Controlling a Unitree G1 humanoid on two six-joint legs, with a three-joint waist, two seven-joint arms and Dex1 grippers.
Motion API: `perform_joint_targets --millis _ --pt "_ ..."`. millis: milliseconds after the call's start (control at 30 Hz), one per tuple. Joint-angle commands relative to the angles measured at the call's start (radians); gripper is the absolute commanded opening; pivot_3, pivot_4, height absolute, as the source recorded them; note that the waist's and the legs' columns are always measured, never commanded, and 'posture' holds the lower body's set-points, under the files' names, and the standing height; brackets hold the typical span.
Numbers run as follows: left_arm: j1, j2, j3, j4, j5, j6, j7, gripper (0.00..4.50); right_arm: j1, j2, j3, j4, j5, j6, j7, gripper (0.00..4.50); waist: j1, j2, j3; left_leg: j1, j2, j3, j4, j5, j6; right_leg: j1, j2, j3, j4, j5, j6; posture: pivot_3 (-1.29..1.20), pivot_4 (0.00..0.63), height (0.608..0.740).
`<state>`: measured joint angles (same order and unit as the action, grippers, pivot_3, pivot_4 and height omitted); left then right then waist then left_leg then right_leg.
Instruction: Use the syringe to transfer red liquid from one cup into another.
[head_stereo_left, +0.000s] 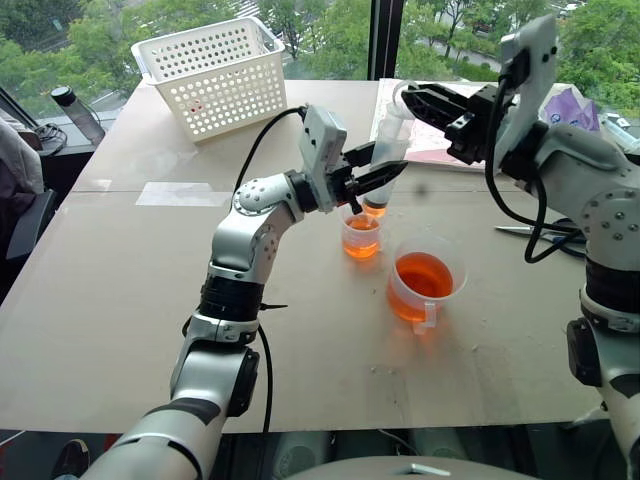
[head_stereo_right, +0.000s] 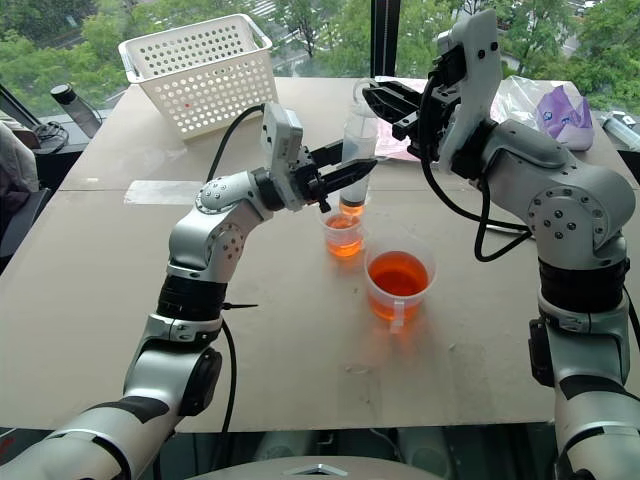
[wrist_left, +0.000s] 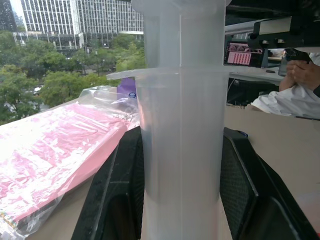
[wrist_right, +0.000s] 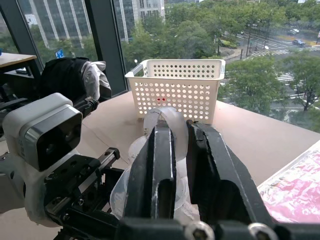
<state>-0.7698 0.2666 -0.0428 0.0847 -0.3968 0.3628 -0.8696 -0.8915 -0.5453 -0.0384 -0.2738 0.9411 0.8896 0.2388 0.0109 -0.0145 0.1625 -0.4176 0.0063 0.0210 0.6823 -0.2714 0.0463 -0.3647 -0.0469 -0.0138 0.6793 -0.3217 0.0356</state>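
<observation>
Tan tabletop (head_stereo_left: 120, 300) by a window, trees outside. Landmark is the smaller cup (head_stereo_left: 361, 236), everything placed off that.

Far back-left of it: white perforated basket (head_stereo_left: 215, 72). Nearer on that side the left gripper (head_stereo_left: 377, 176) comes in level, jaws clamped on the barrel of the syringe (head_stereo_left: 385, 160), black pads tight against both sides in the left wrist view.

Syringe stands directly above the smaller cup, long axis near vertical (maybe a slight lean), orange-tinted tip pointing down at the cup's mouth, plunger end up. Can't tell whether the tip touches the liquid.

Just front-right of the smaller cup: larger handled cup (head_stereo_left: 426, 286), apart from it, holding red liquid (head_stereo_left: 424, 274). Smaller cup already has some orange-red liquid too.

Up and right: right gripper (head_stereo_left: 414, 98) at the plunger top, jaws closed to a narrow gap around the plunger's end disc in its wrist view. Looks like a grip on the syringe, but I can't confirm firm contact.

Step, as I read it: discharge phase, syringe parked over the receiving cup. Next move needs the right arm to push the plunger straight down along the barrel axis while the left holds the barrel steady and the tip stays inside the rim. Off-axis push risks tilting the tip and spilling.
</observation>
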Motion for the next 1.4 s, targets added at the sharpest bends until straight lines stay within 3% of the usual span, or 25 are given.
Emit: perform_joint_targets --millis 33,733,1400 --pt "-0.012 -0.003 0.014 -0.053 -0.027 -0.014 -0.002 1.42 -0.026 -0.005 -0.03 -0.01 -0.032 0.001 0.007 0.06 0.001 0.0 0.0 0.0 0.0 0.0 0.0 0.0 0.0 0.0 0.0 0.0 0.0 0.0 0.0 0.0 0.15 0.74" --pt "-0.026 -0.016 0.048 -0.053 -0.05 -0.012 0.024 1.42 0.028 0.022 0.056 -0.07 -0.137 0.064 0.08 0.06 0.0 0.0 0.0 0.0 0.0 0.0 0.0 0.0 0.0 0.0 0.0 0.0 0.0 0.0 0.0 0.0 0.15 0.74" --pt "-0.031 0.021 0.062 -0.075 -0.059 0.0 0.036 1.42 0.039 0.115 0.045 -0.095 -0.156 0.131 0.093 0.06 -0.001 0.0 0.0 0.0 0.0 0.0 0.0 0.0 0.0 0.0 0.0 0.0 0.0 0.0 0.0 0.0 0.15 0.74"
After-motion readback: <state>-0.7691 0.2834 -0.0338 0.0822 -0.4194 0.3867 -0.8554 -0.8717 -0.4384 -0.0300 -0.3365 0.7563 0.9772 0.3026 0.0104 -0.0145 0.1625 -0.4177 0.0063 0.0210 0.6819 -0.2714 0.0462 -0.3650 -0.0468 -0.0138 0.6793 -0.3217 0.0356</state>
